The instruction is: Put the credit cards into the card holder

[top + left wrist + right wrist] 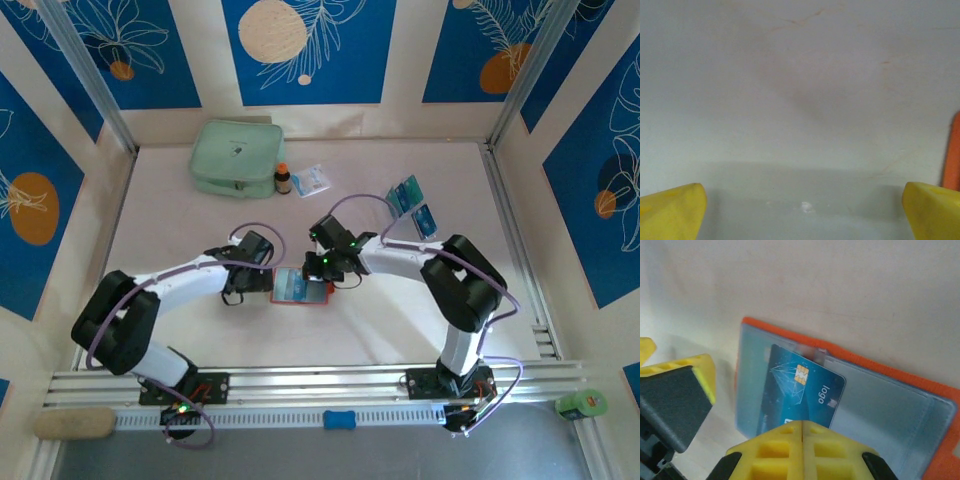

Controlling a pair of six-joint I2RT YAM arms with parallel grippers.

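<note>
The orange card holder point(300, 298) lies open on the table's middle, clear pockets point(880, 405) up. A blue credit card point(805, 390) with a gold chip rests on its left pocket, the far end at the pocket's slit. My right gripper point(803, 429) is shut, its tips pressed together over the card's near edge; nothing sits between them. My left gripper point(802, 215) is open wide just left of the holder, whose orange edge point(954, 150) shows beside its right finger. Two more credit cards, one teal point(405, 195) and one blue point(426, 220), lie at the back right.
A mint-green zip pouch point(235, 155), a small brown bottle point(283, 178) and a white-and-blue packet point(310, 180) sit at the back. The left gripper's finger point(690, 390) stands close beside the holder's left edge. Metal rails run along the near edge.
</note>
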